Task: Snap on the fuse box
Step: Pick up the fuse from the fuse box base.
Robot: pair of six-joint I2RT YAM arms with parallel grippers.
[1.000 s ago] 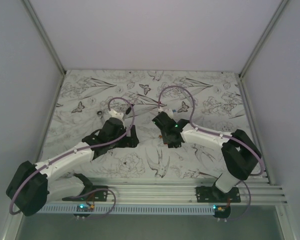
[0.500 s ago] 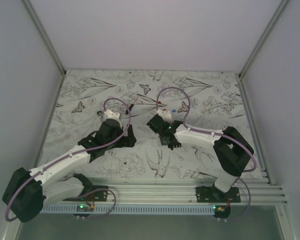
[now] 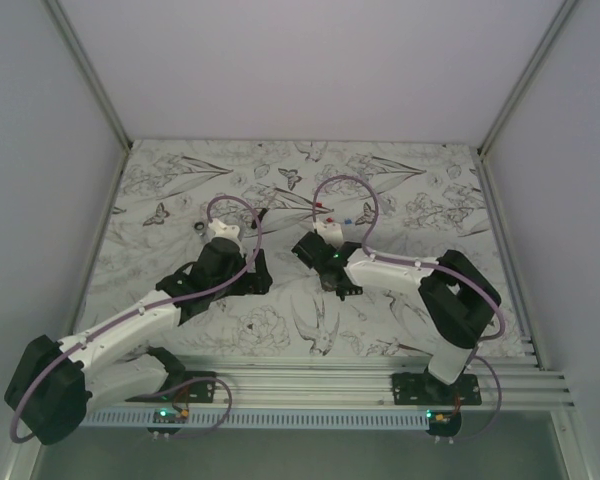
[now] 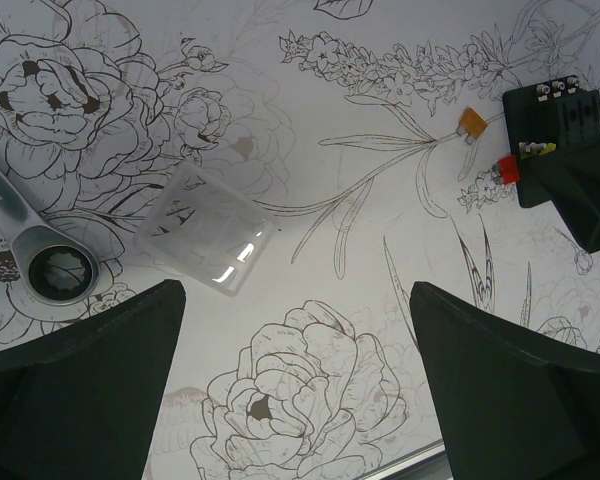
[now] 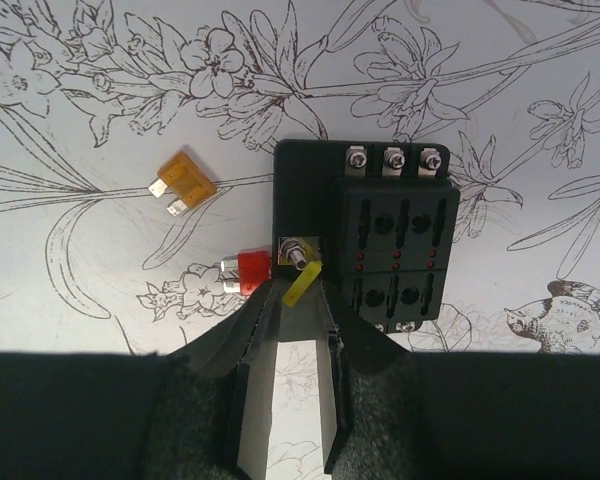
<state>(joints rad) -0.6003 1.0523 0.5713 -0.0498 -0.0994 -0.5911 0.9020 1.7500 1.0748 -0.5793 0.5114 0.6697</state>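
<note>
Currently, left jaws stand released, wide apart, above the counter point(image 4: 360, 250). Right jaws flank a yellow fuse point(image 5: 301, 282) at the fuse box point(image 5: 390, 245) edge; grip cannot be told.

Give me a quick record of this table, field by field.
fuse box: small black square plastic block, slots uncovered
clear piece: transparent square plastic lid, lying apart from the box
left gripper: open, empty, near the lid
right gripper: at box's edge, small yellow fuse between its jaws, grip unclear
loose fuses: orange fuse apart; red fuse beside box
</note>
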